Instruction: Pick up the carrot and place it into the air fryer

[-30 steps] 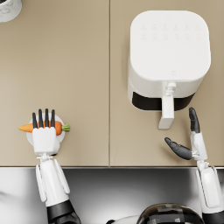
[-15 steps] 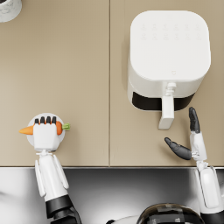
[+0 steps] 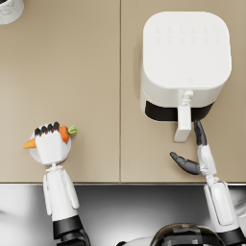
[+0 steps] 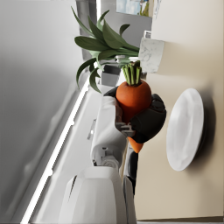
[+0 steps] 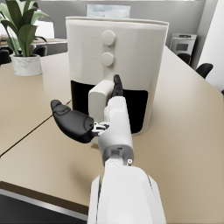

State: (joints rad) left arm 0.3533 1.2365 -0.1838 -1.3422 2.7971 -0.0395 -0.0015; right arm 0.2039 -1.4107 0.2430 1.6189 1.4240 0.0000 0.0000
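At the lower left of the head view my left hand [image 3: 52,144] is wrapped around the carrot [image 3: 64,133], fingers curled over its middle. The orange tip pokes out toward the left edge and the green stub toward the right. In the left wrist view the carrot [image 4: 133,98] sits crosswise in the left hand [image 4: 142,118], thick end and stalks clear of the fingers, narrow tip showing below the palm. A small white plate [image 4: 184,129] lies on the tan table [image 3: 86,86] just beside the hand; in the head view its rim [image 3: 32,153] peeks out under my palm.

I judge the carrot light, stiff and fairly smooth, so it should not bend or bruise, but its taper could let it slide toward the thin end. Holding it across the thick middle, as now, looks right.

At the lower right my right hand [image 3: 194,156] hangs spread and empty, thumb out to the left, one finger pointing up beside the handle [image 3: 183,123] of the air fryer [image 3: 185,62]. I cannot tell whether that fingertip touches the handle.

The white fryer fills the upper right, its drawer apparently closed in the right wrist view. A marble pot [image 3: 9,8] sits in the far upper left corner.
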